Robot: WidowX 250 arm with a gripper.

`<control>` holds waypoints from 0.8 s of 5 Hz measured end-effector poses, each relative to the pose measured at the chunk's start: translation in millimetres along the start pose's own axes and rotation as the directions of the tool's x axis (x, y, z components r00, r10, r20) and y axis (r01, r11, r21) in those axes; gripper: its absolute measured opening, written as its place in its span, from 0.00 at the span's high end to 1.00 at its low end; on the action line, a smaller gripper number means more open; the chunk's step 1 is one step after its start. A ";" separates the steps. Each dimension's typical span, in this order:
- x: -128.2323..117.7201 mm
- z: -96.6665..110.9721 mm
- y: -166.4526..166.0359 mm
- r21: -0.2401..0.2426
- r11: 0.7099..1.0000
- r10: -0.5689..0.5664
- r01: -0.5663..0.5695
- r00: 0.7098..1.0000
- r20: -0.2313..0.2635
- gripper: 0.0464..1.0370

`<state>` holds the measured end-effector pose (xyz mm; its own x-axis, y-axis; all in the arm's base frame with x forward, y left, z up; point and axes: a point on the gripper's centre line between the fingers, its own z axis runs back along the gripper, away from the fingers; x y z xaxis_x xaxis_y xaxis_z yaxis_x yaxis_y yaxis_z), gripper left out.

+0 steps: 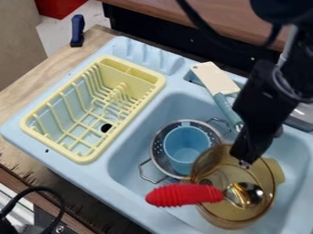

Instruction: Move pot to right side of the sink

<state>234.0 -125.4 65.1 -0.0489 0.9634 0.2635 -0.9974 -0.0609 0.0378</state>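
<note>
“Amber, see-through: we log the pot (229,217) first. Where do we put it?”

“Over the sink (92,173) basin, at the lower right of the camera view, just right of the colander (160,151) and overlapping its edge from this angle. We cannot tell whether it rests on the basin floor.”

“Noted. Contents?”

“One spoon (186,194). We see its metal bowl within the pot's outline and its red, ribbed handle crossing the rim, pointing left.”

“And the gripper (245,163)?”

“Black, hanging down from the upper right, its lower end over the far part of the pot's mouth. Whether it is spread, pressed together or pinching the rim, we cannot tell.”

“We go outward, then. Colander?”

“Metal, perforated, with two wire handles, in the basin. A blue cup (186,153) sits inside it.”

“Behind those?”

“We record a utensil (214,77) with a flat cream blade and a blue handle, the blade by the sink's back edge, the handle slanting down toward the basin.”

“Left side?”

“Pale yellow dish rack (160,84), on the light blue sink unit, beside the basin. We place the unit on a wooden tabletop (27,93); a dark blue clamp (77,29) stands near its far left corner.”
</note>
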 end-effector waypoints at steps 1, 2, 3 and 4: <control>-3.1 -12.4 -0.7 -0.053 0.998 0.026 -0.027 1.000 -0.016 0.99; -3.9 -19.0 1.8 -0.060 0.998 0.034 -0.036 0.999 -0.027 0.99; -3.0 -28.5 4.0 -0.070 0.997 0.033 -0.035 0.999 -0.041 0.99; 0.9 -33.3 6.3 -0.093 0.994 0.053 -0.056 0.998 -0.042 0.99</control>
<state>225.9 -116.2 33.4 -0.1034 0.9691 0.2240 -0.9936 -0.0905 -0.0672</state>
